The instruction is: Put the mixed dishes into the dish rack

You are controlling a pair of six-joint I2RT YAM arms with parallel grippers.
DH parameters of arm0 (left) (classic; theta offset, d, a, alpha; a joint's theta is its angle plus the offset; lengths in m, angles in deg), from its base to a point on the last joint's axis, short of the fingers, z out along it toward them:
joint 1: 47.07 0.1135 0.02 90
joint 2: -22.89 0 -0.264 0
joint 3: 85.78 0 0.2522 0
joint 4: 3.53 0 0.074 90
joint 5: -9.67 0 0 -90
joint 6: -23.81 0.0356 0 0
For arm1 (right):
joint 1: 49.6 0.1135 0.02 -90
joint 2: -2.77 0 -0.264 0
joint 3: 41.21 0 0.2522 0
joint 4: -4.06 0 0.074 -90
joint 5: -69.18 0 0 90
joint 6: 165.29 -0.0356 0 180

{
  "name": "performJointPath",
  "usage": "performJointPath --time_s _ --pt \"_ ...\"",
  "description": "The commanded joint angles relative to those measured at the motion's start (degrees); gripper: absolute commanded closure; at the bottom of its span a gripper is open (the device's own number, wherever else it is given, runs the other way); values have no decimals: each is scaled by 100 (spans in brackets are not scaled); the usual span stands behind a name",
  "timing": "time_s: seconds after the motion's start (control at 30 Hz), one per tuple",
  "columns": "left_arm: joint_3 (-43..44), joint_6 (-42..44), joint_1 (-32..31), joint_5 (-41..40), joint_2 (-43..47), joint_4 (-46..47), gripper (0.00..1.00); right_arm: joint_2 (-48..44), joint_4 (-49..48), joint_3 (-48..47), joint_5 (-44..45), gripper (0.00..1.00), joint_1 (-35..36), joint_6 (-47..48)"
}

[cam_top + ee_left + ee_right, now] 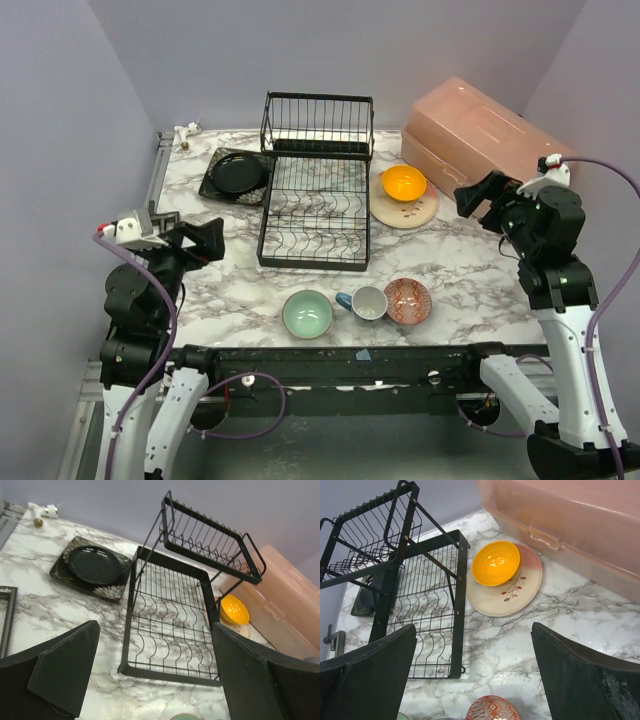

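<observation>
Top external view showed the left gripper [205,241] and right gripper [477,197] at the table's [470,270] sides, each spread wide and holding nothing. The rack [313,265] stood mid-table with no dish in it. Its long axis ran away from the bases, with the tall basket at the far end.

The orange bowl [404,182] sat on the beige plate [398,215] just right of the rack, ahead and left of the right gripper, so that arm was the nearer one. The black plate [238,173] lay on the square plate [213,187] just left of the rack, ahead of the left gripper.

Only this view showed the whole front row of mint bowl [307,313], mug [368,302] and red bowl [408,300]. Right wrist view caught the red bowl's far half, and the box [570,520] close behind the beige plate.
</observation>
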Motion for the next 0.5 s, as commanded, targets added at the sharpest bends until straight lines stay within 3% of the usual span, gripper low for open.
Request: performJointPath --time_s 0.0,0.3,0.47 --pt "82 137 -19 1096 -199 -300 2 6 72 99 154 0 36 -156" --pt "-267 -160 -19 2514 -728 -300 2 758 114 440 -900 0 36 -742" --pt "-618 -509 -19 3152 -920 -252 1 1188 -258 784 -2284 0 36 -872"
